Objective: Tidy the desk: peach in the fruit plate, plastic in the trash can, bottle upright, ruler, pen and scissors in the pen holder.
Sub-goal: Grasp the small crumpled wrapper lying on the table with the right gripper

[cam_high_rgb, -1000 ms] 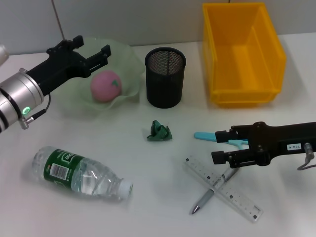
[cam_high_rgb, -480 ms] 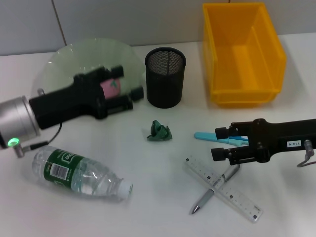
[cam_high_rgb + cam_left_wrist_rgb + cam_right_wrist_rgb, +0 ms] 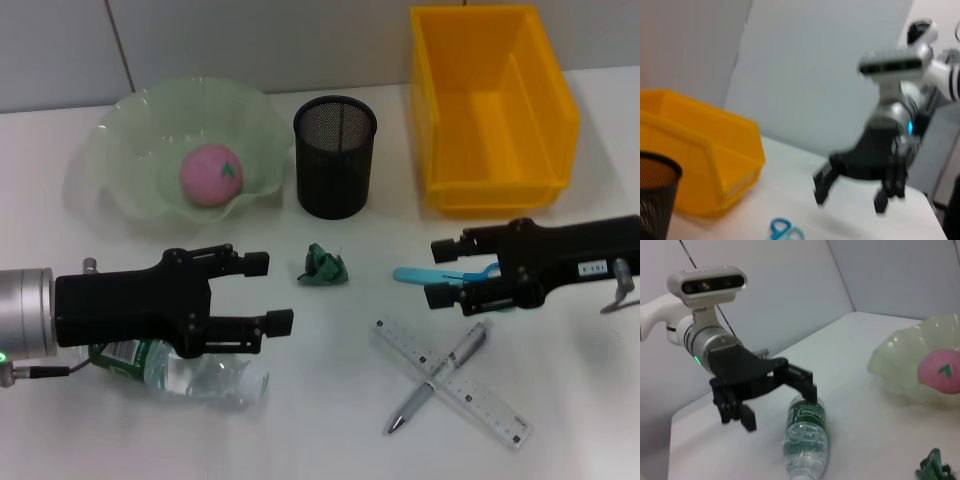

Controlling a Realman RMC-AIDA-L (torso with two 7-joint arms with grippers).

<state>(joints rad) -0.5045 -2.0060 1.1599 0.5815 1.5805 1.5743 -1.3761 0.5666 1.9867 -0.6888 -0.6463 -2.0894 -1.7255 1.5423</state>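
Lying nearest on the white table (image 3: 300, 420), a pen (image 3: 437, 379) crossed with a clear ruler (image 3: 452, 382), touching where they cross; lying on its side toward the robot's left, a water bottle (image 3: 180, 370) with a green label, partly covered by the left gripper (image 3: 268, 293), hovering just above it with jaws spread wide and gripping nothing; hanging on the robot's right, the right gripper (image 3: 440, 272), jaws parted and empty, well above the blue scissors (image 3: 440, 276) resting flat on the table; sitting between the two grippers, a crumpled green plastic scrap (image 3: 323, 265); standing farther back, a black mesh pen holder (image 3: 335, 156), upright, beside a pale green fruit plate (image 3: 130, 160) already cradling the pink peach (image 3: 211, 174); sitting at the far right, a yellow bin (image 3: 491, 110)
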